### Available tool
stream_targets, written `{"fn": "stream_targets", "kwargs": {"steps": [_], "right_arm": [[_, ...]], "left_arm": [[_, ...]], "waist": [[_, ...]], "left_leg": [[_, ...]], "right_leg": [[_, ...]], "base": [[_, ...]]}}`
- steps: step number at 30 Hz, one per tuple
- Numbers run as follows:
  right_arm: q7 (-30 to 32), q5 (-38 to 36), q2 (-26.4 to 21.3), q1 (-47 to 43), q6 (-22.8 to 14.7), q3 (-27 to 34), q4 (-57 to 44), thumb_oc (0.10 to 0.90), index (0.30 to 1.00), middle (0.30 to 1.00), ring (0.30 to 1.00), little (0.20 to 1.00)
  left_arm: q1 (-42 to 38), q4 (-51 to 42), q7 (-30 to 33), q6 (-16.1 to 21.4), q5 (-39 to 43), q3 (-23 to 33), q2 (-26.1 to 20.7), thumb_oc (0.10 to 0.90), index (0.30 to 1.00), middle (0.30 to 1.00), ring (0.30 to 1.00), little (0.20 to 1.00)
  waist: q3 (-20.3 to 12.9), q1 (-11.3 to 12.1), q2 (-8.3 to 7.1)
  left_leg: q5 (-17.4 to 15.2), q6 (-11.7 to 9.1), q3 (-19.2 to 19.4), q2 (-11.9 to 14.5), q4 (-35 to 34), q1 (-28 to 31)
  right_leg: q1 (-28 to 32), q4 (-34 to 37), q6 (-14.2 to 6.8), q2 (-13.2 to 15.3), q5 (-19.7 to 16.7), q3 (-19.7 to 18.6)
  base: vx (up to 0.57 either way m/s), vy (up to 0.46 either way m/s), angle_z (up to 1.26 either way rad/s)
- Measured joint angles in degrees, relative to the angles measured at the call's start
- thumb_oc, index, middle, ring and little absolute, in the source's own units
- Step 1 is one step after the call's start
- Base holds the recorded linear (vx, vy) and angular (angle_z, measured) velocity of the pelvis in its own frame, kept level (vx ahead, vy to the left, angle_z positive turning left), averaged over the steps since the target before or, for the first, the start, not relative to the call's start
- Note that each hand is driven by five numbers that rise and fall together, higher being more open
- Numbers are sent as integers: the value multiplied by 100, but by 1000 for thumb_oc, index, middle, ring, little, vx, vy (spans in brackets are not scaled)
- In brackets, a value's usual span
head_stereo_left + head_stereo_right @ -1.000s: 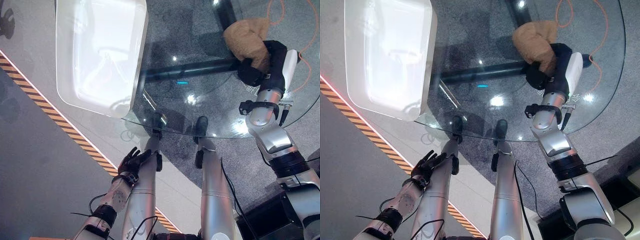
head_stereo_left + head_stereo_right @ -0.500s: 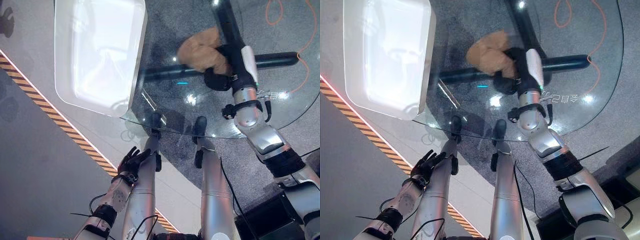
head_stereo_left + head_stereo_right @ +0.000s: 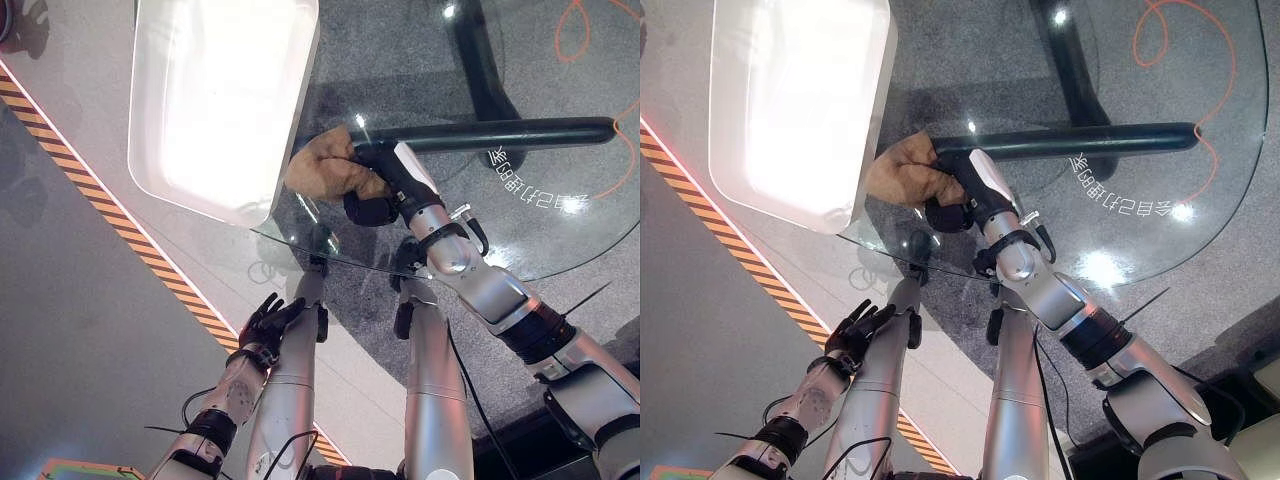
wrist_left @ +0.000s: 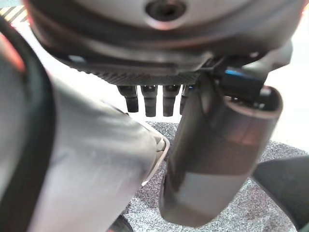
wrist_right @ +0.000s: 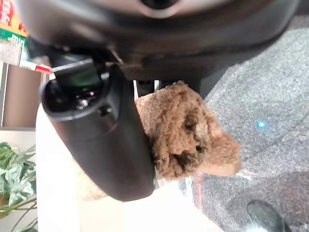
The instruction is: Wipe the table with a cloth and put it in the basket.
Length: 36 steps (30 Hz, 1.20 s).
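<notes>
Nearest to us, low on the left, our left hand (image 3: pixel 265 322) hangs below the table edge with its dark fingers spread and relaxed, holding nothing. In its own wrist view the fingers (image 4: pixel 149 99) point straight ahead in a row.

Farther out, our right arm reaches across the round glass table (image 3: pixel 560 235) towards the left. Our right hand (image 3: pixel 375 195) is closed around the cloth (image 3: pixel 330 170), pressing it onto the glass near the table's left edge. The cloth is tan-brown, thick and fuzzy like fleece, bunched into a crumpled lump; in the right wrist view it (image 5: pixel 186 128) bulges out beside the dark thumb.

Just left of the cloth, touching or nearly touching it, sits the white basket (image 3: pixel 150 170), a rounded rectangular tub that overhangs the table's left side.
</notes>
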State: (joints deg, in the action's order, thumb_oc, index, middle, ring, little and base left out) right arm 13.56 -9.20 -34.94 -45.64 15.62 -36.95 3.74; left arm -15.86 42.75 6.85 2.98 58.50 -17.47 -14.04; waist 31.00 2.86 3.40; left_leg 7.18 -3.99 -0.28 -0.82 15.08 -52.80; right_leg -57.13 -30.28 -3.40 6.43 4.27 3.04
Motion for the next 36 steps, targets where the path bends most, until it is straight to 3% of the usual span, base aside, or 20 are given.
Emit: {"fn": "stream_targets", "kwargs": {"steps": [15, 25, 36], "right_arm": [[-19, -227, -15, 108, 0, -113, 1, 100, 300, 300, 300, 200], [-217, -379, -132, 942, -1, 74, -29, 100, 300, 300, 300, 200], [-162, -394, -114, 1875, -207, 887, -493, 100, 300, 300, 300, 200]], "left_arm": [[0, 43, -9, 22, 264, 11, -4, 800, 900, 900, 900, 900], [210, 61, -408, 211, 643, 50, -118, 800, 900, 900, 900, 900], [741, -1868, -909, 590, 1138, 30, -290, 800, 900, 900, 900, 900]], "waist": [[-2, -34, -10], [6, -163, -107], [4, -151, -156]], "left_leg": [[20, 2, -95, -6, 0, 305], [29, 16, -139, 2, -221, 976], [49, 28, -200, 39, -511, 1791]], "right_leg": [[371, 50, 7, 18, 7, 118], [1070, 287, 0, 2, 7, 168], [1905, 556, -45, -20, 45, 270]], "base": [[-18, -13, 1], [-49, -53, 1], [-33, -50, 2]]}}
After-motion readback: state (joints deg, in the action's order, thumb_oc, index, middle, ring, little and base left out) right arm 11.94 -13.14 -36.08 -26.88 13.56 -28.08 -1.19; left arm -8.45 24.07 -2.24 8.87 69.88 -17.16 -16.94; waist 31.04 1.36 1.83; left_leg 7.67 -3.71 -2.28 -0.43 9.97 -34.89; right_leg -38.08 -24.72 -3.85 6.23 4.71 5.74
